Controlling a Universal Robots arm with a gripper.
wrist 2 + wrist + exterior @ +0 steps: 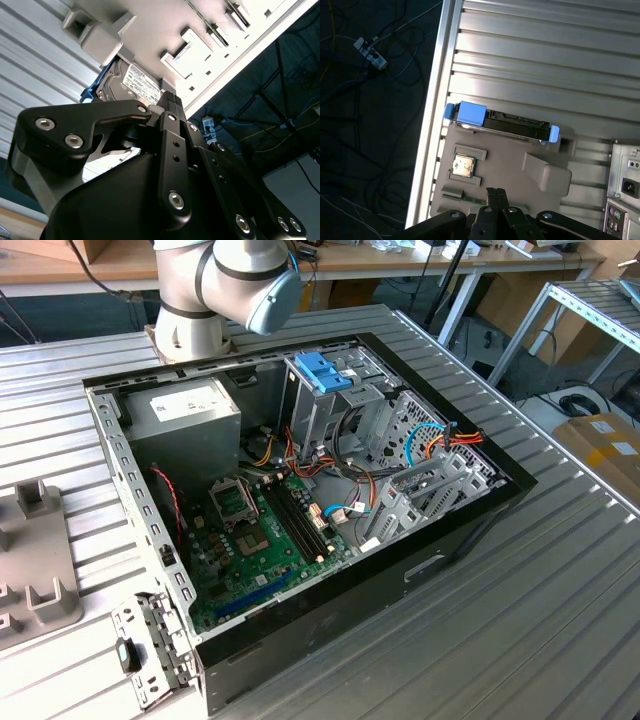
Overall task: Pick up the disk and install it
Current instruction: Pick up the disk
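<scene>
The disk stands on its edge in a slot of a grey holder tray, with its blue carrier frame at both ends. In the second wrist view the disk shows its silver face and white label. My gripper hovers over the tray, a short way from the disk and not touching it. Its black fingers are shut together with nothing between them. Part of the holder tray lies at the exterior view's left edge.
An open computer case lies on the ribbed metal table, with a green motherboard, a grey power-supply box and a metal drive cage with a blue handle. A small chip sits in the tray. The table edge drops to a cabled floor.
</scene>
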